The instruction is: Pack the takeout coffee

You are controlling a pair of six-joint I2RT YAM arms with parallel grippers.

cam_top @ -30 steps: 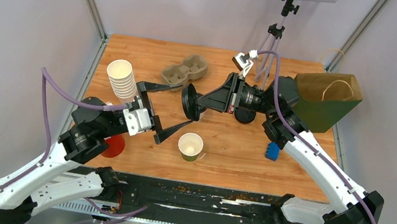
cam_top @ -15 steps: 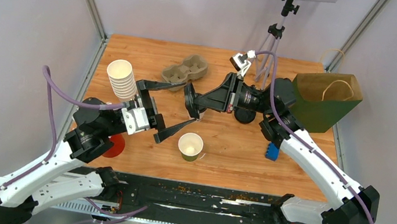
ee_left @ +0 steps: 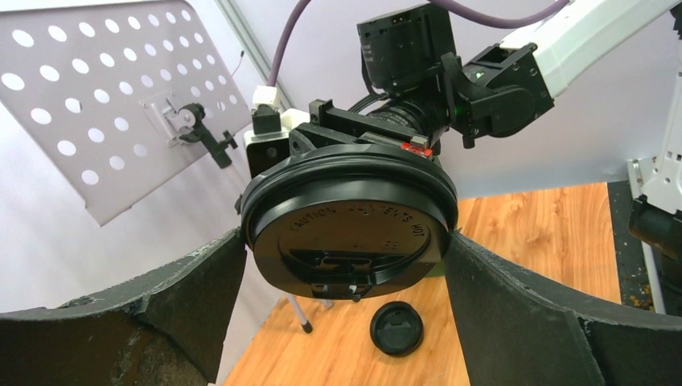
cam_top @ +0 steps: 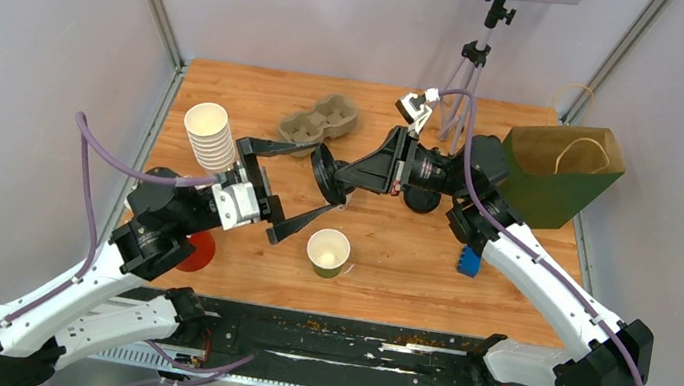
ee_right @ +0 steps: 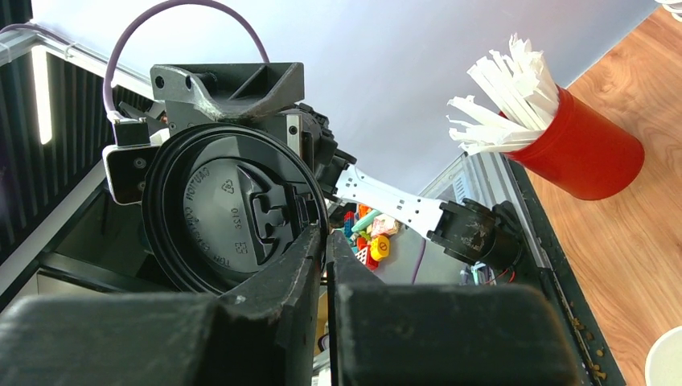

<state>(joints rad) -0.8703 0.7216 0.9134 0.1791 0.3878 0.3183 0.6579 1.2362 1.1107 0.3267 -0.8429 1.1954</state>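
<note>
Top external view: right jaws pinch the lid (cam_top: 326, 173) by its rim at mid-frame, between the wide-open left jaws and up-frame of the lidless cup (cam_top: 328, 251); light, slick and bendy, it likely wants a gentle hold across its stiffer rim.

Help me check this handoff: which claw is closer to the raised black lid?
Right. The right claw is shut on the black lid; the left claw is open, its fingers flanking it.

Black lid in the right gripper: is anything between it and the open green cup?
Yes. The left gripper, open around the black lid, has its near finger lying between lid and olive-green cup in the top view.
</note>
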